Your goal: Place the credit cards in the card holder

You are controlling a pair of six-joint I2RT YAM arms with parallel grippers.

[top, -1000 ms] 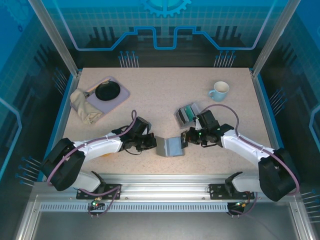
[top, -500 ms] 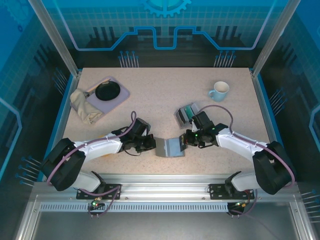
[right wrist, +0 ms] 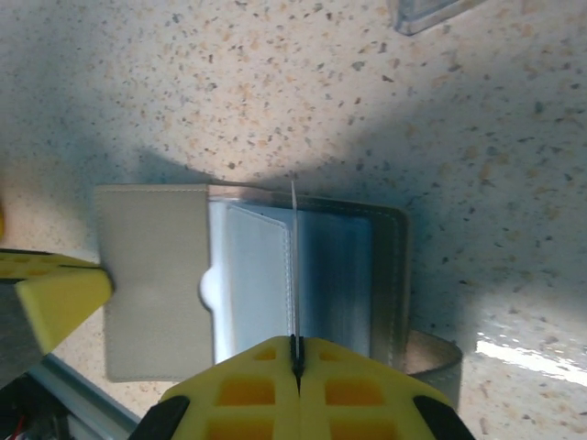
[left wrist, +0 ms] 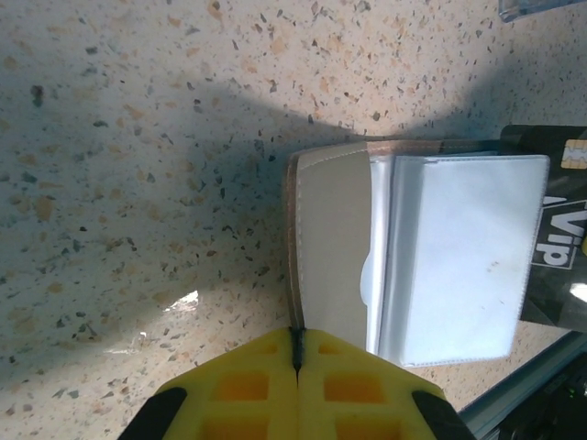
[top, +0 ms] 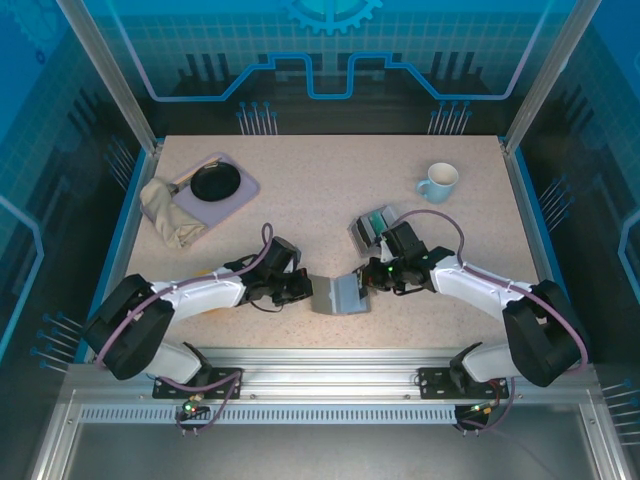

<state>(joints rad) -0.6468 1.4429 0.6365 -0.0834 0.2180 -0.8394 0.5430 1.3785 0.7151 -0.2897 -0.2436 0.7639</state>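
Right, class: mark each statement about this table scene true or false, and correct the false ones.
1. The holder lies open. True.
2. The mug stands on the tray. False: it stands on the bare table, far from the tray.
3. The left gripper pinches the holder's edge. True.
4. The right gripper is open and empty. False: it is shut on a card.

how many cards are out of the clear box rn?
1: a dark card pinched in the right gripper, at the open card holder. More may be hidden in its pockets.
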